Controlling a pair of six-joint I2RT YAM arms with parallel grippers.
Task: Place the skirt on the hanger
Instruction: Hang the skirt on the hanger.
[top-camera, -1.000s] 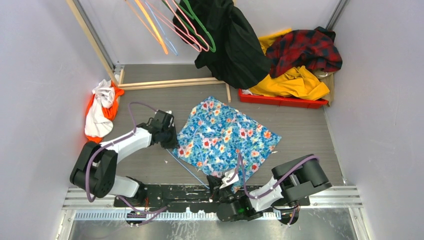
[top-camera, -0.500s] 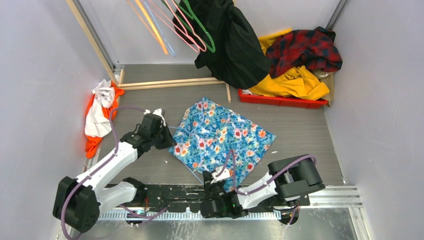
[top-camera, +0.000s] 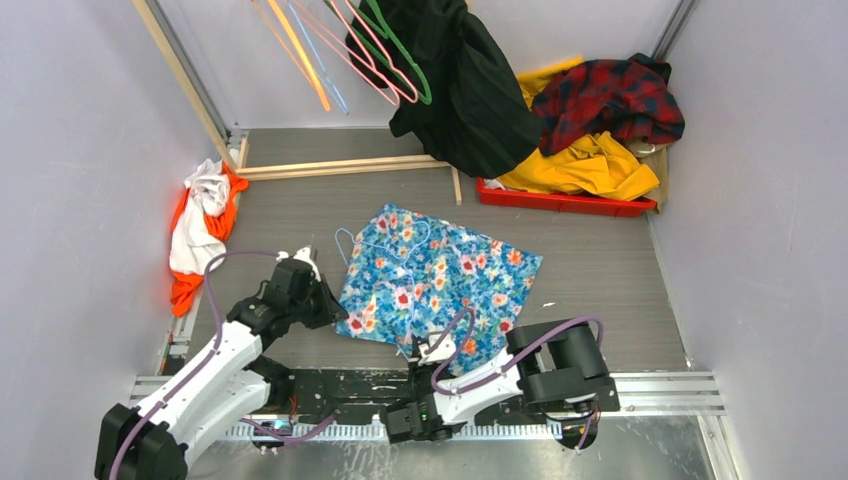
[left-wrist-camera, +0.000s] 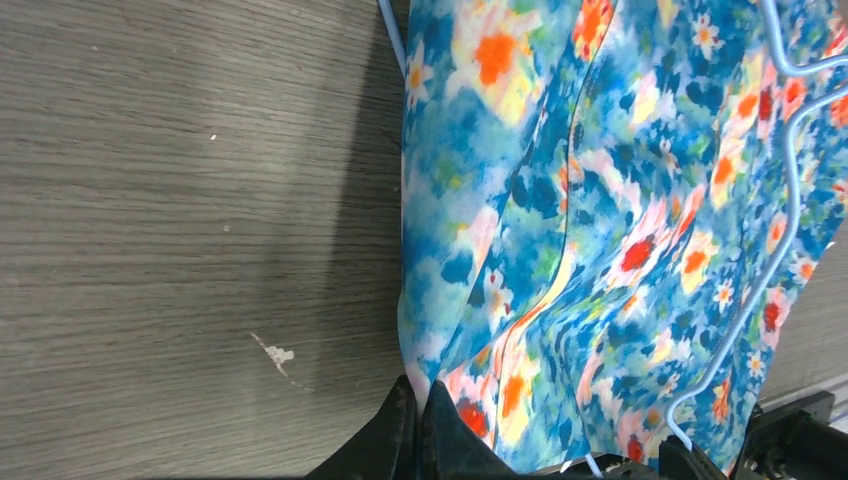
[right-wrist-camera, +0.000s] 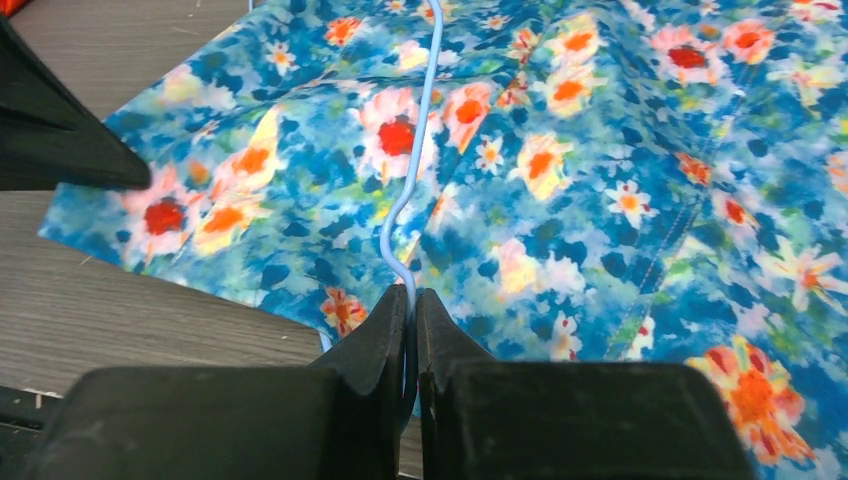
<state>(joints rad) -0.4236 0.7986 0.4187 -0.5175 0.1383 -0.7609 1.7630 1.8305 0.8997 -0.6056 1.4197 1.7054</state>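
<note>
My left pincer (left-wrist-camera: 412, 415) is pressed tight together on the left edge of the skirt (top-camera: 440, 285), pinching the thin flowered fabric right at the hem, with bare grey table (left-wrist-camera: 170, 200) beside it. My right pincer (right-wrist-camera: 411, 320) is also clamped, its two black fingers nipping the light blue wire hanger (right-wrist-camera: 430, 100), whose wire climbs away from my fingertips across the top of the cloth. The skirt lies spread and rumpled on the table just ahead of both my bases, blue with red, orange and white flowers. My left pincer is at its left edge and my right one at its near edge. From the left wrist the same wire shows as a bent loop lying over the right part of the fabric. From above, its hook curls over the upper middle of the skirt. I cannot tell whether any part of the hanger runs under the cloth. Well beyond, a black coat (top-camera: 470, 95) hangs beside a fan of coloured hangers (top-camera: 345, 50). Yellow and red plaid clothes (top-camera: 600, 130) are heaped over a red tray (top-camera: 560, 202) at the far right. White and orange clothes (top-camera: 198, 230) lie crumpled at the left wall.
</note>
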